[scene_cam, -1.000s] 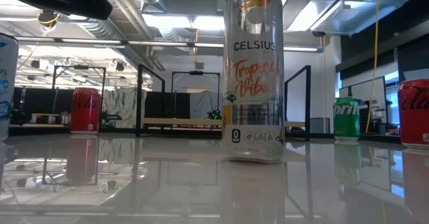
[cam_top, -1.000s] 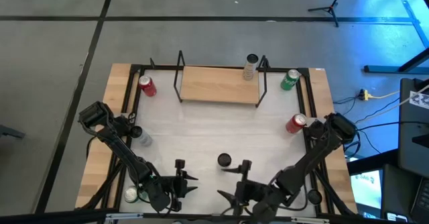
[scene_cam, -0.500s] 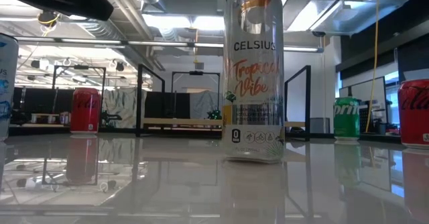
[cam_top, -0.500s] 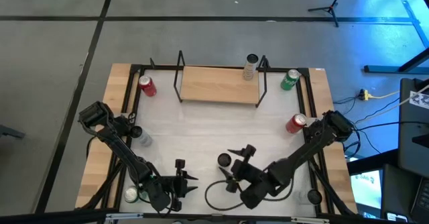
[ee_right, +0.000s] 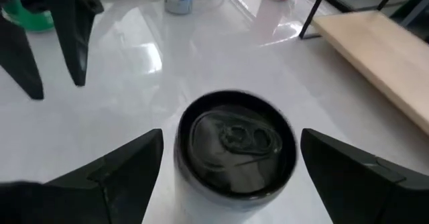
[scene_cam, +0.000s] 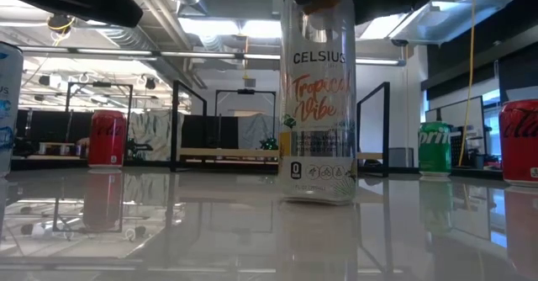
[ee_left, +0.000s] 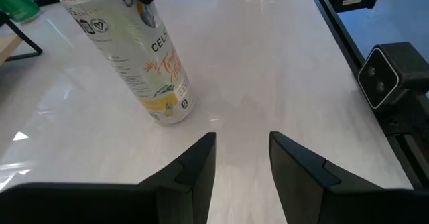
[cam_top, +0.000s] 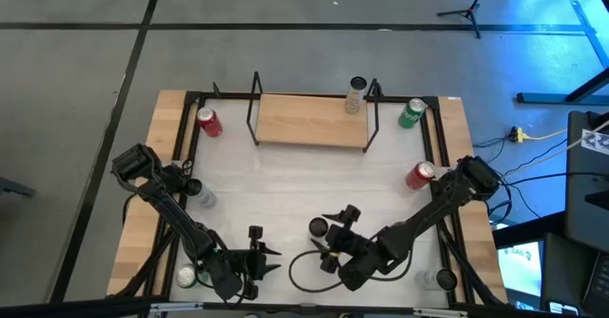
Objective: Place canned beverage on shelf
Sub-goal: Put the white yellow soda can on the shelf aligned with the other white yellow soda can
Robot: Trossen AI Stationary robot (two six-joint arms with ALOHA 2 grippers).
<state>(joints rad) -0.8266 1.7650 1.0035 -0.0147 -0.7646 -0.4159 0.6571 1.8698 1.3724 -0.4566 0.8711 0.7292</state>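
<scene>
Can: upright, directly beneath right gripper, jaws wide open astride its top. Left gripper: farther, jaws narrowly parted, empty.

Spare cans and clutter around the white tabletop

A red can stands at the far left, a green can at the far right, and another red can on the right edge. A pale blue-and-white can stands at the left. A green-topped can sits at the near left corner. On the grey floor beyond are a tripod and a yellow cable.
</scene>
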